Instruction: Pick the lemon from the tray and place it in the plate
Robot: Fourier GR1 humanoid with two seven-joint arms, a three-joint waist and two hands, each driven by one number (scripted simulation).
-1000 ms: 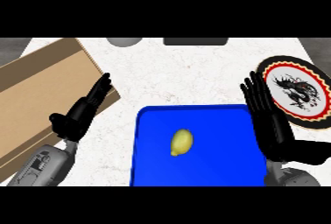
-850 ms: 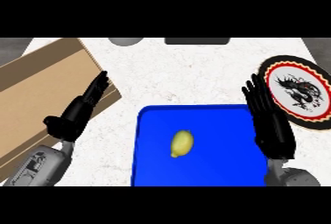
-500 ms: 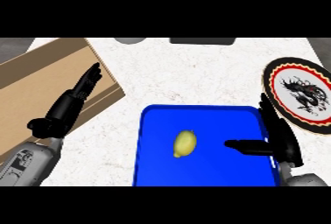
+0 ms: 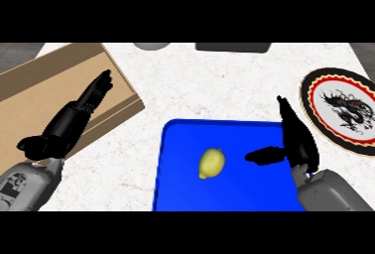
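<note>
Where the blue tray (image 4: 242,191) sits on the pale speckled worktop (image 4: 212,84), the lemon (image 4: 211,162) lies loose on the tray's floor, left of centre, touched by nothing. The tray's near edge is cut off at the bottom of the view. The right hand (image 4: 296,141) is over the tray's right side, fingers straight and pointing away, thumb stuck out toward the lemon with a clear gap between them; it holds nothing. Its grey forearm covers the tray's lower right corner. The plate (image 4: 344,111), black-rimmed with a red ring and a dark figure on white, lies on the worktop to the right of the tray, apart from it; its right edge runs out of view. The left hand (image 4: 77,116) is stretched flat and empty, fingers straight, over a brown board (image 4: 44,84) at the left, well apart from the tray. Two grey objects at the far edge are cut off and cannot be identified.
</note>
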